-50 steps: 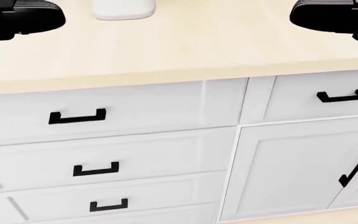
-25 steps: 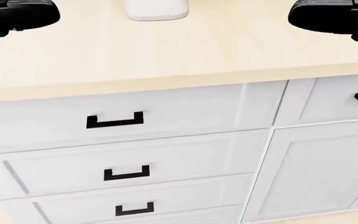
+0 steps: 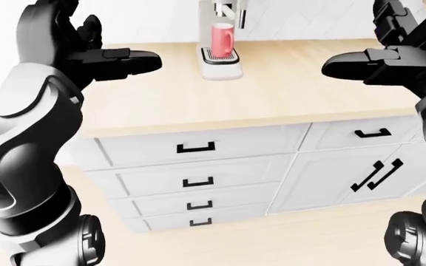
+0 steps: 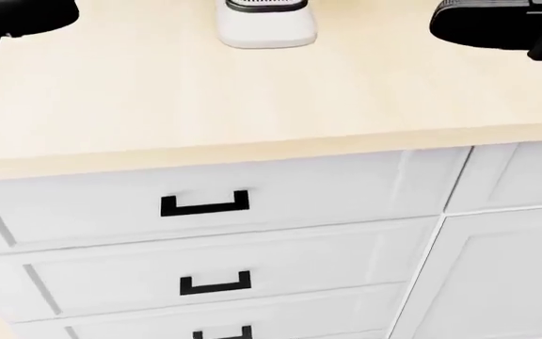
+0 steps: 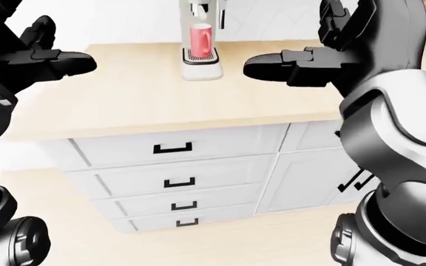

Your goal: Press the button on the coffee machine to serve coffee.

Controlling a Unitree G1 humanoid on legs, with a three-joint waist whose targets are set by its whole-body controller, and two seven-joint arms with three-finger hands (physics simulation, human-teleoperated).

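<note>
The left hand [image 3: 105, 52] is raised with its fingers spread loose, grasping nothing, above the wooden countertop [image 3: 272, 94]. To its right and farther up the left-eye view stands the coffee machine [image 3: 222, 33], a red mug [image 3: 222, 39] sitting on its drip tray. Only the machine's lower body shows; its button lies above the edge of every view, so its exact spot cannot be told. Right of the machine, the right hand [image 5: 294, 64] hangs likewise unclenched and empty, a finger pointing back toward the mug. Below both hands run the white drawers [image 3: 194, 148] with black handles.

The machine is well apart from either hand, up the counter. Judging from this, a reach could fall short without stepping closer, and a hand swung in low might strike the mug and tip it off the tray before any button is found.
</note>
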